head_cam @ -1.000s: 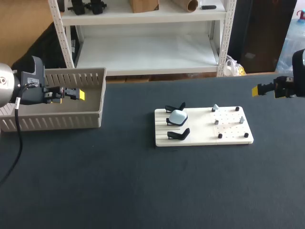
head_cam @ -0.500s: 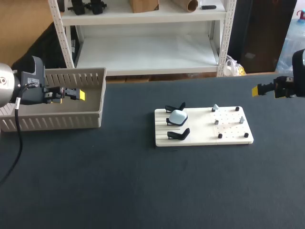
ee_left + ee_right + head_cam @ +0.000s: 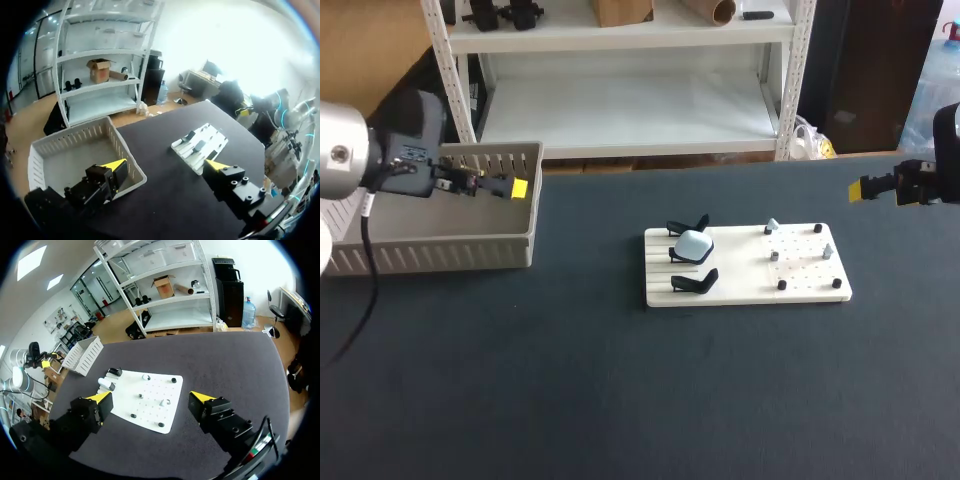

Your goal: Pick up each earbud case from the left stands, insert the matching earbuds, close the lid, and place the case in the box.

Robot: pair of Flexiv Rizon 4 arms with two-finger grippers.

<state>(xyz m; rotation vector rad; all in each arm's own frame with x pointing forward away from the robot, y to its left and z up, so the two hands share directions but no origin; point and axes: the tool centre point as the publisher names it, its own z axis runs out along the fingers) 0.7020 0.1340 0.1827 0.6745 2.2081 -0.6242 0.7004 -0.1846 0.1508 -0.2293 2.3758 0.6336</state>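
We count one rounded pale earbud case (image 3: 694,243) among three black stands (image 3: 696,282) (flat white board (image 3: 750,288)) and one slotted plastic box (image 3: 440,258). Our left gripper (image 3: 165,165) and right gripper (image 3: 150,397) are both spread.

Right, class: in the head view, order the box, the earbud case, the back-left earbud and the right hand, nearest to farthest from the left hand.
1. box: under the left hand, at the table left.
2. earbud case: on the white board, left half.
3. back-left earbud: board's pegged right half.
4. right hand: above the table's far right edge.
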